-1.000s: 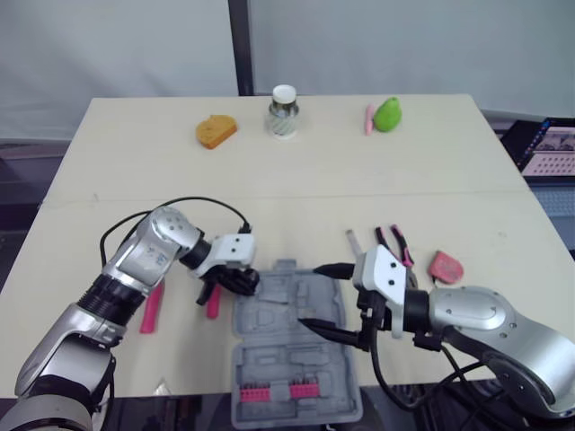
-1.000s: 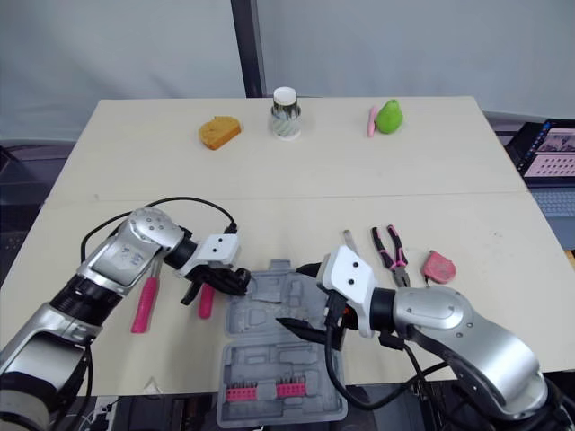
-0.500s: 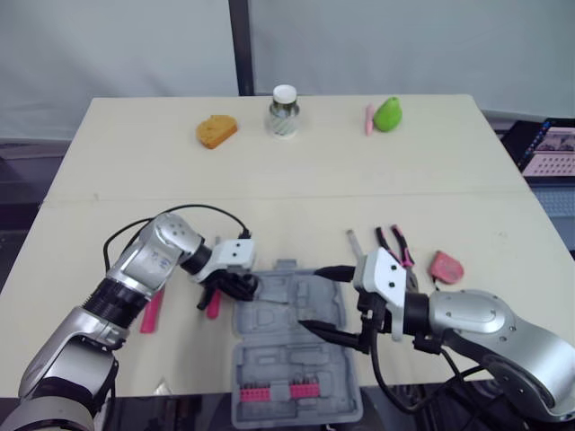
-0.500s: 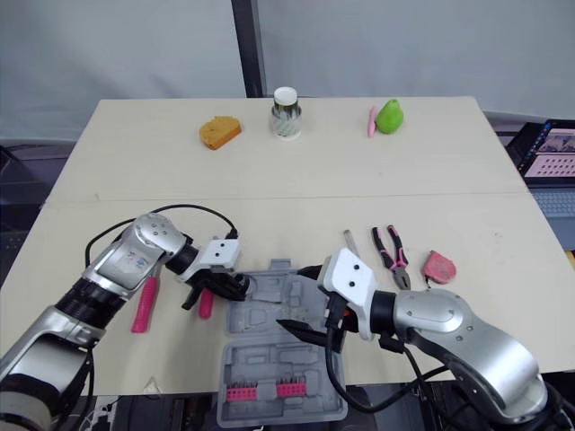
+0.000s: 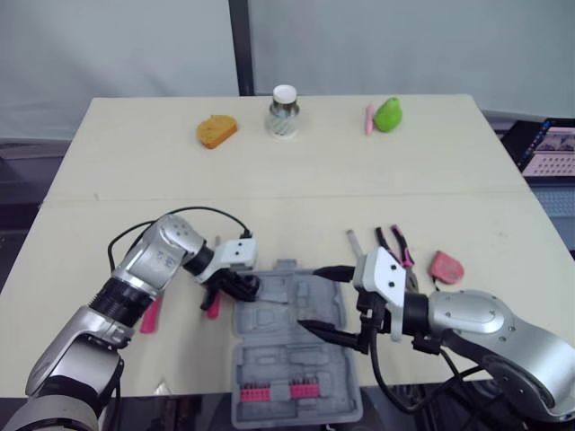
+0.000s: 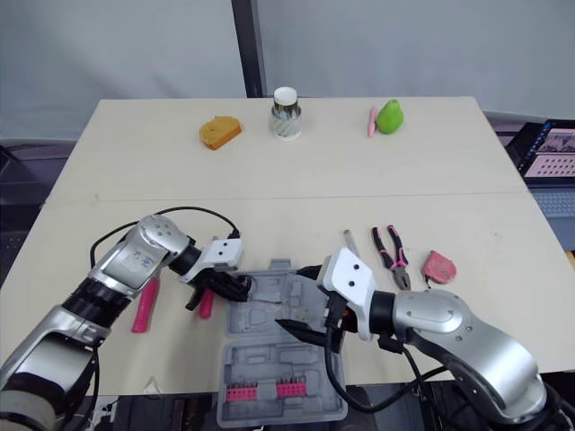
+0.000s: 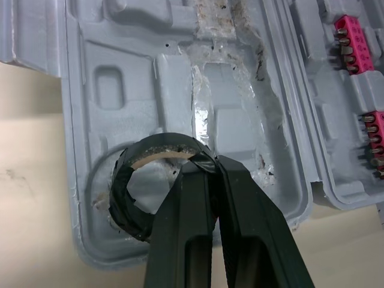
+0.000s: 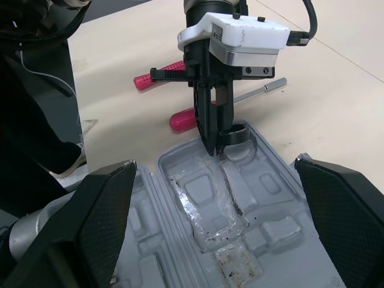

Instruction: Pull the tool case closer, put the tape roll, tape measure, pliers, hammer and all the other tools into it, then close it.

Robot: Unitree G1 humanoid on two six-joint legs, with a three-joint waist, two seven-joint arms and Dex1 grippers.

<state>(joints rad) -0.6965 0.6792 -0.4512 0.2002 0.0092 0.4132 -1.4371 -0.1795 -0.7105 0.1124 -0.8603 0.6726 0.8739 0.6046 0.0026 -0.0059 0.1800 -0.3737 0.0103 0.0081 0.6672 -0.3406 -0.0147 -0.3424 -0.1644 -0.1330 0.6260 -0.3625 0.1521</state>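
The grey tool case lies open at the table's front edge, with pink bit strips in its near half. My left gripper is shut on the black tape roll and holds it at a round recess in the case's far left corner. My right gripper hangs open over the case's right side with nothing between its fingers. The pink-handled pliers and the pink tape measure lie to the right of the case. A pink-handled screwdriver and another pink tool lie to its left.
A thin metal tool lies next to the pliers. At the table's far side stand an orange bread-shaped object, a jar with a white lid, a green pear and a pink pen. A laptop sits off the right edge.
My left gripper has shifted slightly right with the tape roll, further over the case's corner. The right arm has stayed still.
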